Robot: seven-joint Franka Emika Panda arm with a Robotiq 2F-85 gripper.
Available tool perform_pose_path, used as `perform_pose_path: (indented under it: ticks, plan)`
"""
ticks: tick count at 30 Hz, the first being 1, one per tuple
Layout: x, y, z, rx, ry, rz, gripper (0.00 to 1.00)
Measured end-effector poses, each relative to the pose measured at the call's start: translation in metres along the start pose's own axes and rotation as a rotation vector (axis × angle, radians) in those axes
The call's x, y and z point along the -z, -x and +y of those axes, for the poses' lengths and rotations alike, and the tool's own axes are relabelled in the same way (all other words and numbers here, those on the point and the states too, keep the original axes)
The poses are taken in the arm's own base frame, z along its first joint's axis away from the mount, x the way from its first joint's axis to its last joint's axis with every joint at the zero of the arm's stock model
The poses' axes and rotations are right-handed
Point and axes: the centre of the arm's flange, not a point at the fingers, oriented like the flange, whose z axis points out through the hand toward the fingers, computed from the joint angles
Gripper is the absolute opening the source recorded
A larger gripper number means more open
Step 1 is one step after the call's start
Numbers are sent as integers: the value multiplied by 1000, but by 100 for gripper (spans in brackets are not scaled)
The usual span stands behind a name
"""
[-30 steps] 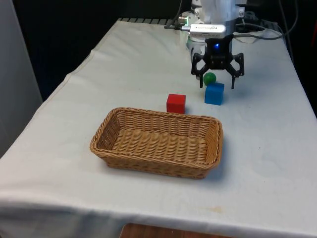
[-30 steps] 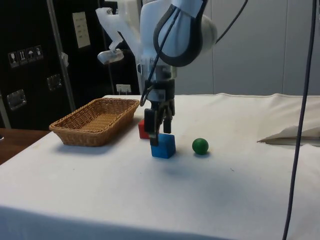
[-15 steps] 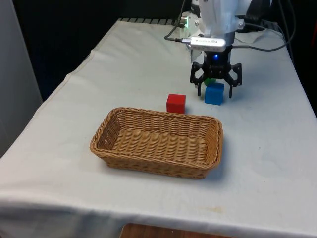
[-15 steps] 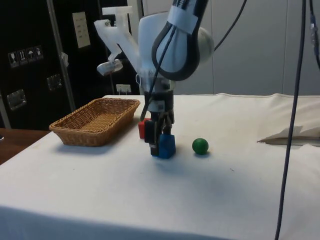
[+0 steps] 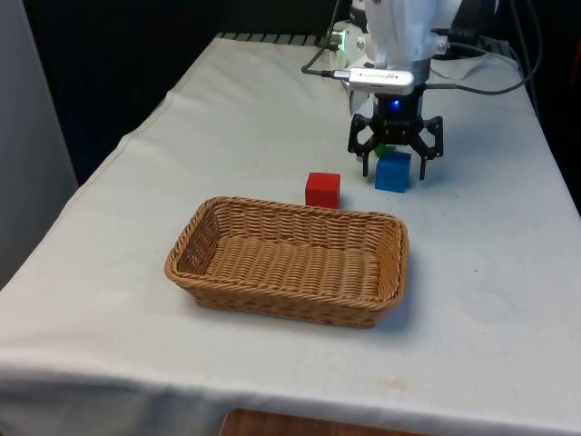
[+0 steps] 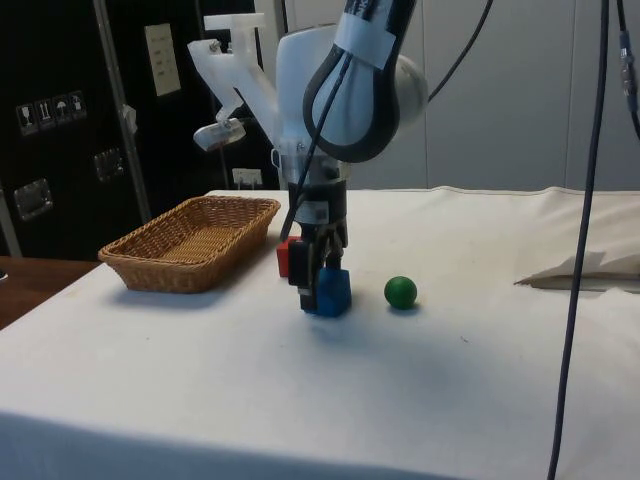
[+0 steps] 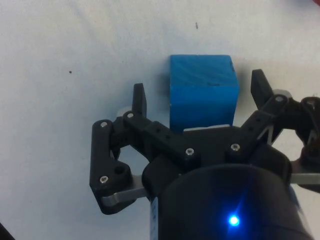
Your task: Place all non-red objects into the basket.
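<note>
Straddling the blue cube (image 5: 393, 172) near the table's middle, gripper (image 7: 198, 102) spread wide, one finger (image 7: 139, 99) waiting apart on either side, nothing gripped yet.

Over the last second the gripper (image 5: 396, 167) has come down from above the blue cube (image 5: 393, 171) to table level, so its open fingers (image 7: 139, 100) now straddle the cube with a gap on each side. In the front view, the arm has come to hide most of the green ball (image 6: 400, 291) behind the cube.
</note>
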Motion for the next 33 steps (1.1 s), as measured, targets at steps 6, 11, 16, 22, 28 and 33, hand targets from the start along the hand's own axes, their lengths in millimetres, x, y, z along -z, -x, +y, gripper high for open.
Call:
perform_pose_path:
  ticks: [6, 11, 16, 22, 28, 33]
  plan:
    - [0, 0, 1, -1, 0, 0, 100]
    - [0, 0, 1, -1, 0, 0, 100]
    - [0, 0, 1, -1, 0, 0, 81]
    - [0, 0, 1, -1, 0, 0, 0]
    - [0, 0, 1, -1, 0, 0, 2]
    - [1, -1, 0, -1, 0, 2, 2]
